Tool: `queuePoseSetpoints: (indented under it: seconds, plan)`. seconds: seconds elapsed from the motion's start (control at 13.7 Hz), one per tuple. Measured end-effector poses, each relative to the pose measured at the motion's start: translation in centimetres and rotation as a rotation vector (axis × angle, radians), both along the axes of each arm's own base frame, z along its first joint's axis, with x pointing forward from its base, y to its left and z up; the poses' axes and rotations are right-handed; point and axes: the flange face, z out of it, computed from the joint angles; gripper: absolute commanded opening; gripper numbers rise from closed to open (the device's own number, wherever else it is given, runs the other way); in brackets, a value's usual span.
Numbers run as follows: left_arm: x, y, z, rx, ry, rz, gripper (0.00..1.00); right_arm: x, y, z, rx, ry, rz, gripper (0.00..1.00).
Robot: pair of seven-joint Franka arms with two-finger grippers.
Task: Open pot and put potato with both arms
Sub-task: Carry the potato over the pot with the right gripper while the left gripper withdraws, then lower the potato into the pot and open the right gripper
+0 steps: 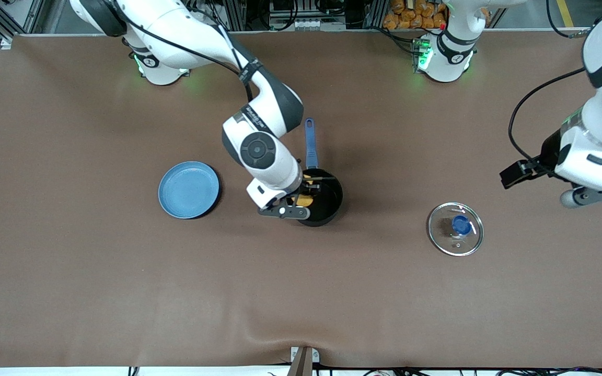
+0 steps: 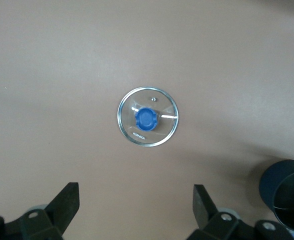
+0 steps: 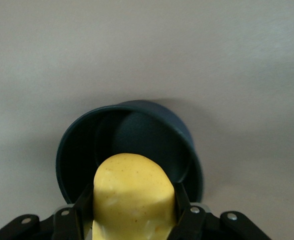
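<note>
1. Right now the right end effector [image 1: 301, 201] is gripping the potato [image 3: 132, 200] between its two fingers and hanging over the mouth of the black saucepan [image 1: 327, 201], at the rim toward the right arm's end of the desk [image 1: 97, 292].
2. In the right wrist view the saucepan's open mouth is lying directly under the yellow potato, so the release looks to call for only a small drop, perhaps with a slight shift toward the pan's centre.
3. The saucepan's blue handle [image 1: 310, 142] is pointing away from the front camera, toward the robots' bases, clear of the right end effector.
4. The glass lid [image 1: 455, 228] with its blue knob [image 1: 461, 225] is lying flat on the desk, well apart from the saucepan toward the left arm's end, so the pan is already open.
5. The left end effector [image 1: 596, 196] is drawing back with its fingers spread wide and empty, up in the air near the lid.
6. A blue plate [image 1: 188, 189] is sitting empty beside the saucepan, toward the right arm's end.
7. By my judgement the task is nearly finished; only letting go remains.
</note>
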Motion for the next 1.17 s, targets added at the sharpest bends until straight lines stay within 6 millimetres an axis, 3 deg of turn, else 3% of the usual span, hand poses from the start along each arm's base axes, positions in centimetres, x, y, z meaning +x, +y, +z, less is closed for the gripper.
queuePoseSetpoints:
  seconds: [0.22, 0.51, 0.8, 0.88, 0.95, 1.02, 1.17]
  plan:
    - [-2.0, 1.0, 2.6, -0.024, 0.013, -0.064, 1.0, -0.5, 1.3, -2.0, 0.001, -0.019, -0.002, 0.0]
    - [-3.6, 4.2, 3.4, -0.03, 0.036, -0.105, 1.0, -1.1, 2.9, -5.1, -0.035, -0.042, 0.015, 0.0]
    - [-5.4, 3.9, 4.0, -0.027, 0.048, -0.119, 1.0, -0.9, 2.9, -8.1, -0.044, -0.054, 0.004, 0.0]
    - [-5.8, 3.9, 4.3, -0.027, 0.045, -0.12, 1.0, -1.0, 3.0, -8.7, -0.046, -0.058, 0.003, 0.32]
    - [-6.1, 3.9, 4.5, -0.026, 0.042, -0.12, 1.0, -1.1, 3.1, -9.1, -0.049, -0.06, 0.003, 0.78]
    - [-6.3, 4.0, 4.7, -0.026, 0.039, -0.12, 1.0, -1.1, 3.2, -9.3, -0.054, -0.062, 0.003, 1.0]
    - [-6.5, 4.0, 4.9, -0.026, 0.037, -0.126, 1.0, -1.0, 3.4, -8.9, -0.054, -0.068, -0.005, 1.0]
